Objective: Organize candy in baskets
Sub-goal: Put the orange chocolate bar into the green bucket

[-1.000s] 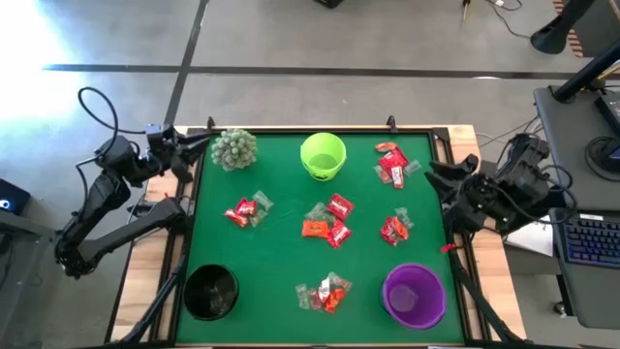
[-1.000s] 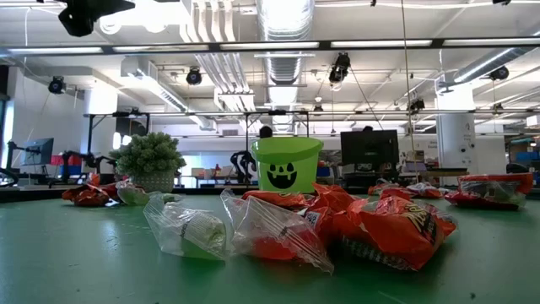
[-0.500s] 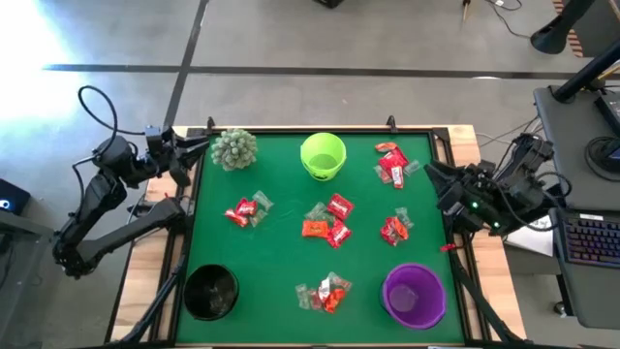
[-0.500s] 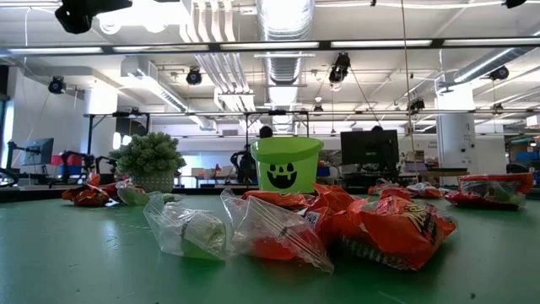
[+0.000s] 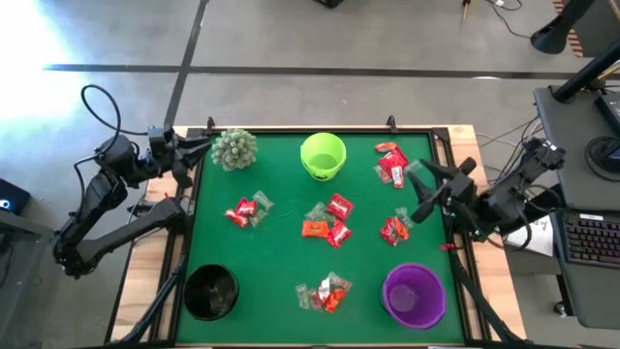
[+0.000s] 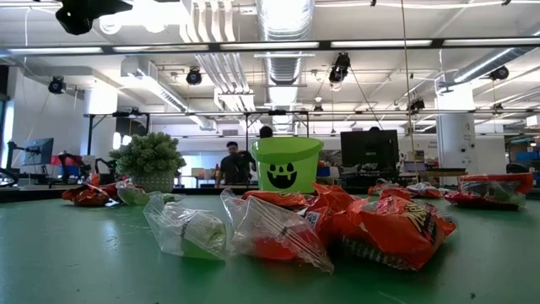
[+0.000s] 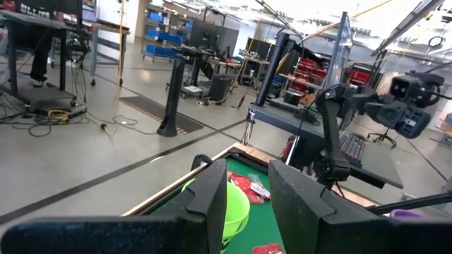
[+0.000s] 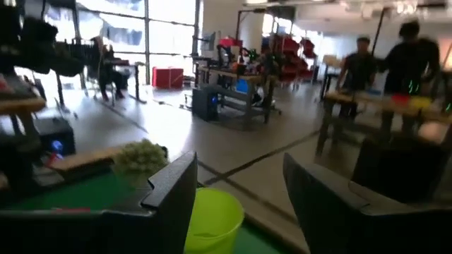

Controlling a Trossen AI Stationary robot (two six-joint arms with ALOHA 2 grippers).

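Start at the near edge of your green table (image 5: 281, 247). The black basket (image 5: 211, 291) sits at 7 o'clock and the purple basket (image 5: 415, 295) at 5 o'clock. Between them, at 6 o'clock, lies a small heap of candy (image 5: 325, 292) in red and clear wrappers.

In the middle is another heap of red and orange candy (image 5: 327, 223). More lies at 9 o'clock (image 5: 246, 209) and at 3 o'clock (image 5: 394, 229).

Your right gripper (image 5: 426, 194) hangs over the table's edge at 3 o'clock. Its fingers are half open and hold nothing.

At 12 o'clock stands the lime green basket (image 5: 323, 155). The spiky plant (image 5: 234, 148) is at 11 o'clock, and more red candy (image 5: 392, 163) is at 1 o'clock.

Your left gripper (image 5: 196, 145) waits off the table, past 11 o'clock. Its fingers (image 7: 212, 201) stand a little apart and pinch nothing.

Far off in the room, a person (image 6: 229, 165) shows behind the lime green basket.
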